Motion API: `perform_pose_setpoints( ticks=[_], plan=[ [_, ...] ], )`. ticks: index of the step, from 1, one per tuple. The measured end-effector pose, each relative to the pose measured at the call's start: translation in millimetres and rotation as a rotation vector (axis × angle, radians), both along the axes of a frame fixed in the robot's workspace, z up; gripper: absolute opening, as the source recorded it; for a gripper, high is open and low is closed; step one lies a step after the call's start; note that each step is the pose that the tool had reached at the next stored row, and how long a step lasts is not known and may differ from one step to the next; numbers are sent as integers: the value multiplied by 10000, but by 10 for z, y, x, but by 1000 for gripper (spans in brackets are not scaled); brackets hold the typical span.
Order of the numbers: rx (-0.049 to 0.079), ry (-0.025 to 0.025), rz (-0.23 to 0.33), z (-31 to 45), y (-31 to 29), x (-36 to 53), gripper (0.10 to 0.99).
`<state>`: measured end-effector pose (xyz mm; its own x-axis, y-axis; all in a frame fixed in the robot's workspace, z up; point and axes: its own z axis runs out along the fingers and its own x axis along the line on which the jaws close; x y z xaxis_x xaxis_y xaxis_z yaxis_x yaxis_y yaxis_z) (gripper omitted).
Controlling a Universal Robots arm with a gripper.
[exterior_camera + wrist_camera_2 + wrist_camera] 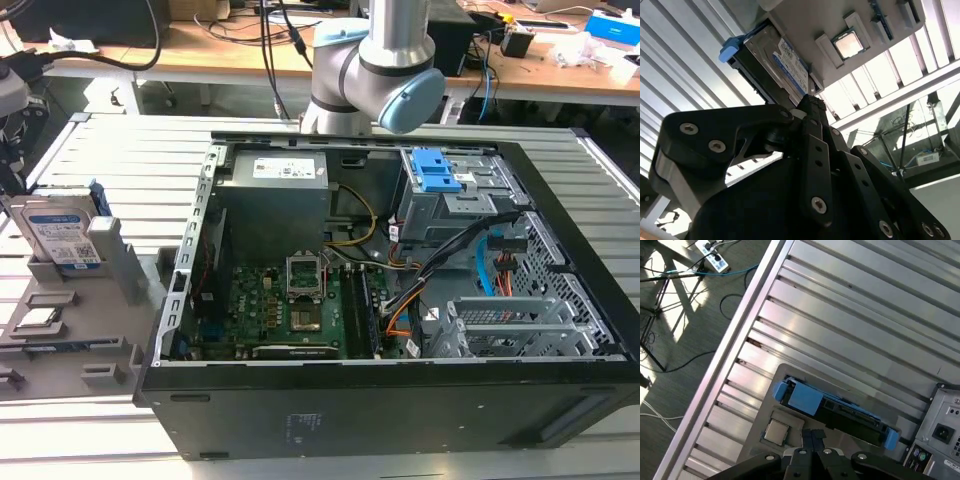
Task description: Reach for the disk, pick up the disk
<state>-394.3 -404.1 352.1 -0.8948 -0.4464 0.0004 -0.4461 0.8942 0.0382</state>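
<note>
The disk stands on its edge in a slot of a grey holder, which lies on the slatted metal desk at the exterior view's left. Its white-and-blue label is visible there, and a blue frame runs along its edge. Just beside the holder, toward the exterior view's right, is an open computer case. The arm rises behind this case.

In the first wrist view the tool hangs over the holder, and the disk is seen from its thin edge, with the blue frame at both ends. The black fingertips lie close together with nothing between them, so the tool is clenched and empty, and it is apart from the disk. A small square chip sits in a pocket of the holder near the disk.

In the second wrist view the tip of the tool is in front of the disk.
</note>
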Motion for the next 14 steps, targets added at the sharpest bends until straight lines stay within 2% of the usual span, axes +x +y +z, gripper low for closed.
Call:
perform_pose_setpoints(
  ticks=[11, 14],
  plan=[
    [0, 0, 1517, 0, 0, 0, 106],
    [0, 0, 2124, 0, 0, 0, 106]
  ],
)
